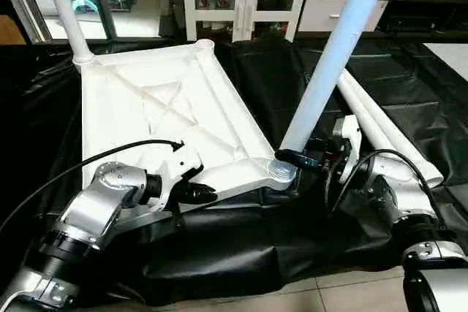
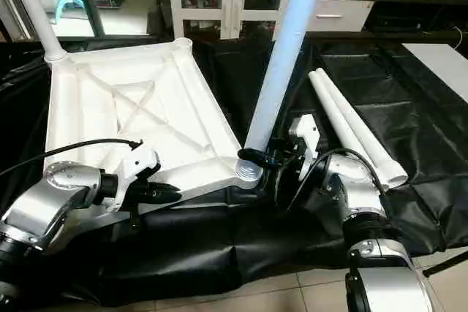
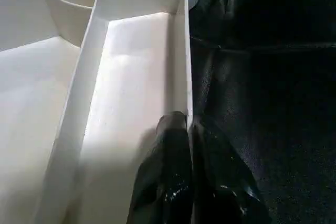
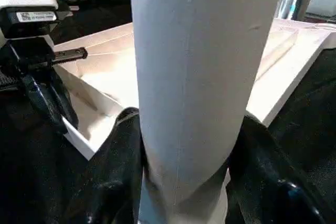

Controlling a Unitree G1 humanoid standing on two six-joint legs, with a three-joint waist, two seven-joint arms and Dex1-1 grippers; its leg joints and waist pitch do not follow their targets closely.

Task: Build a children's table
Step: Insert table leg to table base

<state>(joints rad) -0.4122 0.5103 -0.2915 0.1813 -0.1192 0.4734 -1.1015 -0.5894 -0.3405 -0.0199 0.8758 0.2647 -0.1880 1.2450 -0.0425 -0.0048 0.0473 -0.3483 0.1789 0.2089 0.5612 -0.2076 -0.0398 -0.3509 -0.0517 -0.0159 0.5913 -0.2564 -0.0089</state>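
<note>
Four legs in play, and the big piece first: the tabletop (image 1: 157, 111) lies underside up on the black sheet (image 1: 241, 242), ribs showing. One leg (image 1: 64, 6) already stands in the far left socket. Two spare legs (image 1: 387, 133) lie side by side on the sheet, over to the right. The leg (image 1: 333, 52) being worked leans steeply, its threaded foot at the near right socket (image 1: 280, 172). The right gripper (image 1: 303, 158) clasps it low down, fingers (image 4: 118, 166) either side of the tube. The left gripper (image 1: 194, 193) pinches the tabletop's near rim, fingers (image 3: 168, 182) closed on the wall. Whether the thread has caught is hard to judge from here. Best play: bring the leg upright over the socket before twisting, rim held firm.
</note>
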